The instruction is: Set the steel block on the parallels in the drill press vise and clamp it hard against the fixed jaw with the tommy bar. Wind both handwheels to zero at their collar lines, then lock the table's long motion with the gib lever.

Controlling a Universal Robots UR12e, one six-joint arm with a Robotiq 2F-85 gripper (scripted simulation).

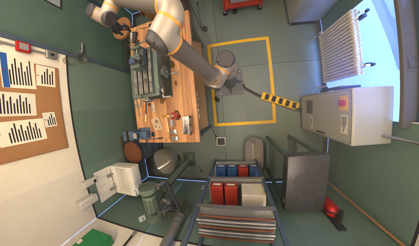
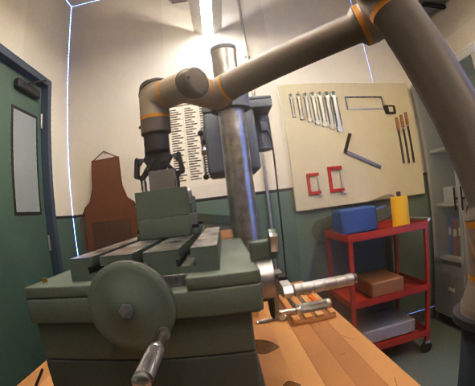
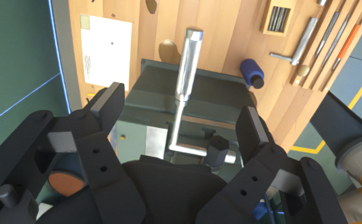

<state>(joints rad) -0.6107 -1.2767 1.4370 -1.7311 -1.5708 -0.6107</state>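
Note:
The steel block (image 2: 162, 179) stands in the green vise (image 2: 165, 212) on the cross table, rising above the jaws, with my gripper (image 2: 159, 169) directly over it. From the wrist camera I look down past the fingers at the vise end, where the cranked steel tommy bar (image 3: 184, 89) sticks out from the vise screw toward the bench. The long-motion handwheel (image 2: 131, 304) faces the second side camera, and another handwheel (image 2: 266, 279) sits at the table's right side with a knurled handle (image 2: 328, 283). The parallels are hidden. My gripper (image 3: 179, 123) is open and holds nothing.
A wooden tray of tools (image 2: 310, 312) lies on the bench right of the machine. The drill press column (image 2: 237, 166) rises just behind the vise. A blue cylinder (image 3: 252, 73) and a paper sheet (image 3: 106, 54) lie on the bench beyond the table.

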